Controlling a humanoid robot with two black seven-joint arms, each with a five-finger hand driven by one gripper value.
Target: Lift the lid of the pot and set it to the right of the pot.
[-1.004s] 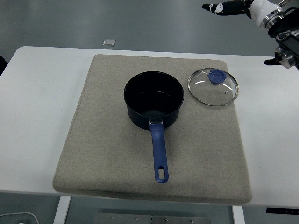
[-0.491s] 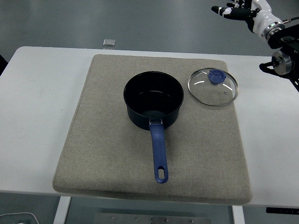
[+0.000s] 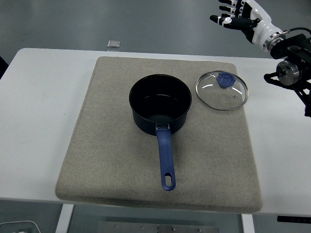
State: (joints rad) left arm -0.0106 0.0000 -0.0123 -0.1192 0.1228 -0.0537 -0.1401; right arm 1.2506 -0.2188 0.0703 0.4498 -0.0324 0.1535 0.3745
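Dark-blue saucepan point(image 3: 160, 104) uncovered and empty on grey mat point(image 3: 112, 160), glass lid point(image 3: 221, 91) flat just right of it, right hand point(image 3: 239, 18) raised far right, fingers spread, holding nothing

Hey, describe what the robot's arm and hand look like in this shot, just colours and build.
Only the right arm shows. Its right hand has five segmented fingers in black with white patches, on a white wrist cuff. Behind it the forearm is black with silver metal rings and a round silver joint disc. The left arm is out of view.
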